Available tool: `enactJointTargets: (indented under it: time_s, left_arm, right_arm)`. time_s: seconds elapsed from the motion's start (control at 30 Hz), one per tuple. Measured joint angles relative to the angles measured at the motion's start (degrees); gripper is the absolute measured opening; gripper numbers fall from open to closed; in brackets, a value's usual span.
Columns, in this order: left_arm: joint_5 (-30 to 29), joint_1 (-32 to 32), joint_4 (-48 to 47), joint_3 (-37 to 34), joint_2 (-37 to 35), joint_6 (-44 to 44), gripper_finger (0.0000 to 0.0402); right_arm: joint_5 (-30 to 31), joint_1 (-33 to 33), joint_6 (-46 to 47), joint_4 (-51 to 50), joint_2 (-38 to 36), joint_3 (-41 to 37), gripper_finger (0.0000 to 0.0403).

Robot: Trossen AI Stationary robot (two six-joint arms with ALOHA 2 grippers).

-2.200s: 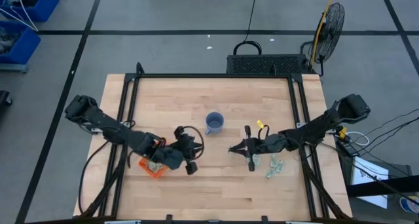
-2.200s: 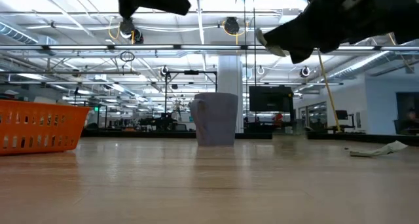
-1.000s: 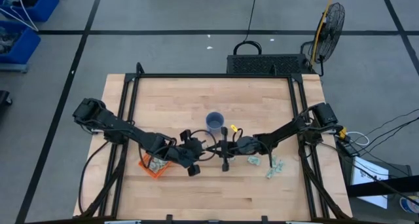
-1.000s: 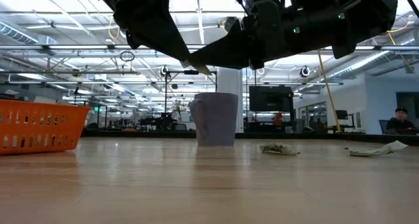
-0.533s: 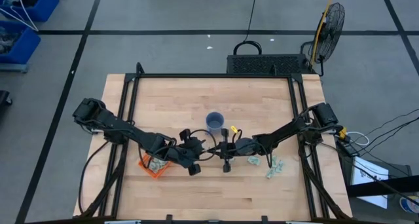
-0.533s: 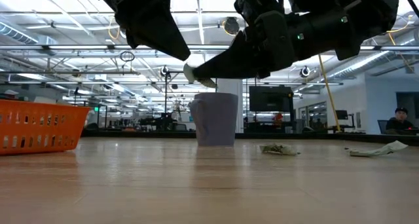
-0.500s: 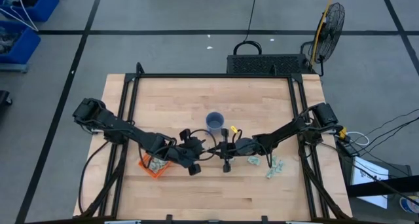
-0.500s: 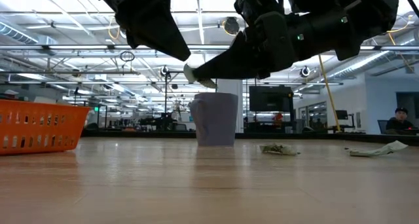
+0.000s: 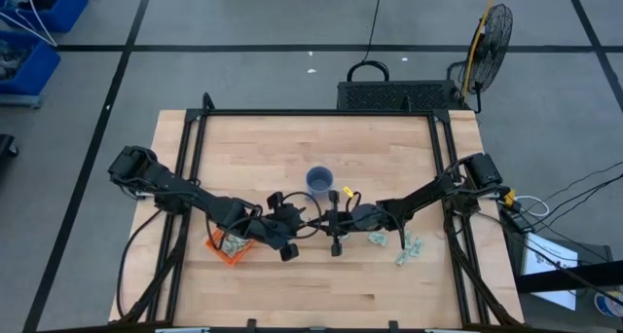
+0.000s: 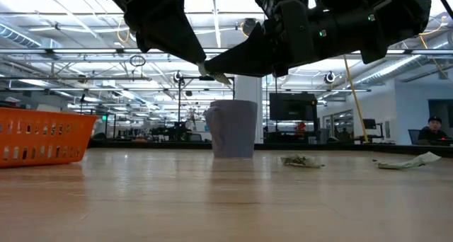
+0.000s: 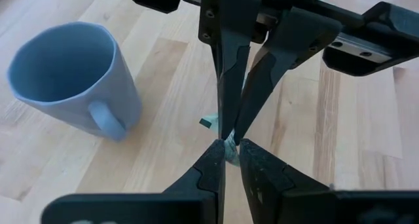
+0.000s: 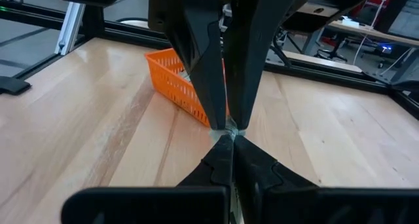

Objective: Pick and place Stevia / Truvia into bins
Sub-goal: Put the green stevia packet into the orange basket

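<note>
One small pale Stevia packet (image 10: pixel 213 77) is up in the air between my two grippers, which meet tip to tip above mid-table, near the blue-grey mug (image 9: pixel 319 181). My left gripper (image 9: pixel 303 224) reaches in from the table's left, my right gripper (image 9: pixel 317 221) from the right; only the right is shut on the packet. The orange bin (image 9: pixel 224 246) sits flat on the table left of them, with packets inside. More packets (image 9: pixel 407 247) lie flat near the table's right side, one (image 9: pixel 378 239) closer in. My left gripper has its two fingertips slightly apart around the packet's one end (image 11: pixel 230 146), coming slanted down from the table's left; the packet is lifted clear. My right gripper pinches the opposite end (image 12: pixel 230 128) between its fingertips, roughly level from the table's right; little of the packet shows between the two pairs of tips.
The mug (image 10: pixel 232 129) stands upright just beyond the grippers, toward the far edge. The bin (image 10: pixel 42 136) is low-walled with slotted sides. Loose packets (image 10: pixel 301 159) lie right of the mug. Bare wood lies along the near edge. A person sits far off in the room.
Both grippers have stayed tip to tip over mid-table with the packet between them. In the low view the right gripper and the packet dipped a little half a second ago and have come back up. The bin, the mug and the loose packets have not moved.
</note>
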Motion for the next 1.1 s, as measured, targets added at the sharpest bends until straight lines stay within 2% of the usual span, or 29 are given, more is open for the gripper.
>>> enactJointTargets:
  time_s: [0.47, 0.63, 0.73, 0.87, 1.1]
  left_arm:
    - [-0.39, -0.02, 0.23, 0.00, -0.11, 0.27, 0.0050]
    - [-0.44, -0.02, 0.18, 0.00, -0.11, 1.08, 0.0010]
    - [-0.44, -0.02, 0.18, 0.00, -0.11, 1.11, 0.0008]
    - [-0.39, -0.02, 0.19, 0.00, -0.09, 1.11, 0.0004]
    - [-0.20, -0.02, -0.01, 0.00, 0.02, 1.07, 0.0004]
  right_arm:
    - [0.10, 0.00, -0.04, 2.23, 0.04, -0.08, 0.0000]
    - [0.19, 0.00, -0.04, 2.30, 0.04, -0.09, 0.0000]
    - [0.19, 0.00, -0.58, 2.32, 0.04, -0.09, 0.0001]
    - [0.15, 0.00, -1.82, 2.20, 0.04, -0.08, 0.0024]
    - [0.29, -0.04, -1.66, 1.43, 0.03, 0.00, 0.0089]
